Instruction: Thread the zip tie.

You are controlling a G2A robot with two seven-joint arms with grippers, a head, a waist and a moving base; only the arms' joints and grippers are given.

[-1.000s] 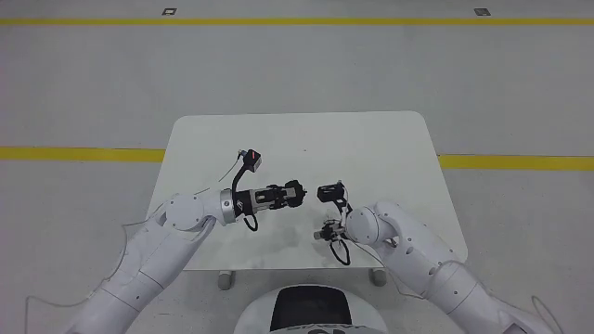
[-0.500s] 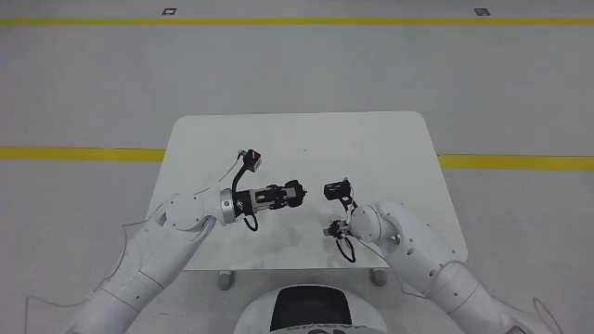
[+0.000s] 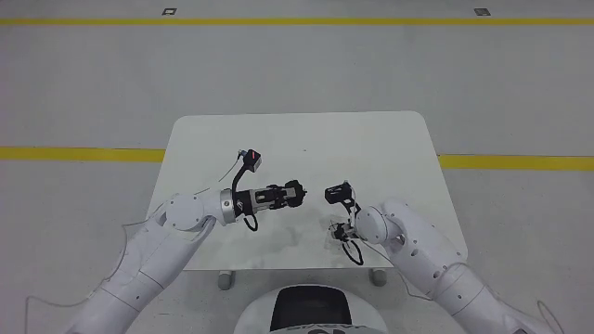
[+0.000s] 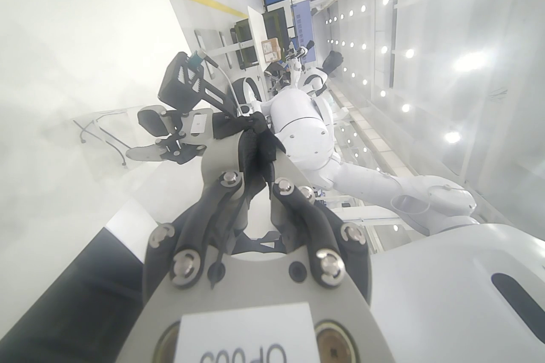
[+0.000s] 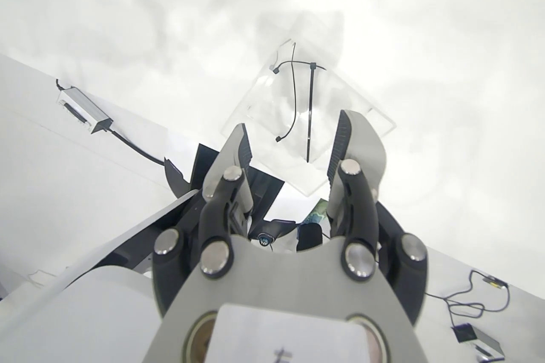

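Over the middle of the tabletop [image 3: 371,139]: left gripper [image 3: 299,191] pressed together, contents unclear. Right gripper [image 5: 294,130] just beside it, spread, empty. Beyond: black zip tie [image 5: 310,113] flat in clear tray [image 5: 353,101], crossing a thinner tie [image 5: 294,101]. Best: descend squarely, pinch the tail, leave the head free.

The left gripper [image 4: 256,145] has its fingertips pressed together in a dark, blurred mass in the left wrist view, and whether anything is clamped between them cannot be determined. In the right wrist view, stretches of the near edges of the clear tray [image 5: 353,96] lie behind the fingers of the right gripper [image 5: 294,126]. From the top view, the tray and the zip ties [image 5: 310,113] lying in it are too small to make out.
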